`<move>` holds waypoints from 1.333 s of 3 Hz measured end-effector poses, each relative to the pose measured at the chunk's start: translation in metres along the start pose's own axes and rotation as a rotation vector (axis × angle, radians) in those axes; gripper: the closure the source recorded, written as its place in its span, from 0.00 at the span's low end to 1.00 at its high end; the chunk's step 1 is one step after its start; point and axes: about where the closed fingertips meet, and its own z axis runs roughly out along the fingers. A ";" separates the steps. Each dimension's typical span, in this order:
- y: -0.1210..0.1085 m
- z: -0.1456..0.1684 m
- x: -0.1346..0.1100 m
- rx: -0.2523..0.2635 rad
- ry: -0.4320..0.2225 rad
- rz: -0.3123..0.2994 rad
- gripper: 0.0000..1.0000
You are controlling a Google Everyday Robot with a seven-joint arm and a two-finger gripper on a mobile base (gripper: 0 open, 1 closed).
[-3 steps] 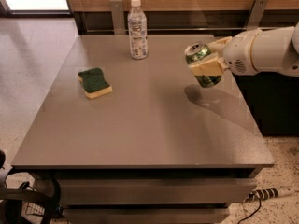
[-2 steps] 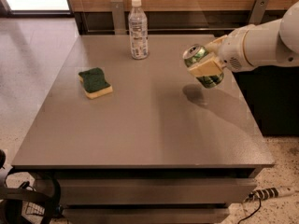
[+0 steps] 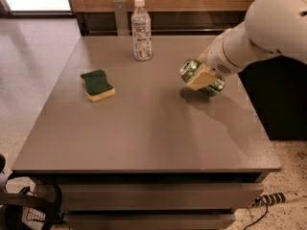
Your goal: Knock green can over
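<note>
The green can (image 3: 192, 69) is tipped on its side at the right of the grey table (image 3: 144, 128), its silver top facing left. It sits low over the tabletop, close to its own shadow. My gripper (image 3: 203, 77) reaches in from the right on a white arm and is shut on the can, with a tan finger pad (image 3: 200, 79) across the can's middle. The far end of the can shows behind the pad.
A clear plastic bottle (image 3: 141, 30) with a white cap stands at the back of the table. A green and yellow sponge (image 3: 97, 85) lies at the left. A dark cabinet (image 3: 278, 99) stands to the right of the table. Cables lie on the floor.
The can has tilted further onto its side and dropped lower toward the tabletop. My arm has swung forward and looms larger at the upper right. The bottle and sponge have not moved.
</note>
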 end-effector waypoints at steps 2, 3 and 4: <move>0.030 0.056 -0.003 -0.104 0.022 -0.060 0.86; 0.032 0.059 -0.008 -0.120 0.009 -0.054 0.62; 0.030 0.057 -0.010 -0.121 0.009 -0.054 0.39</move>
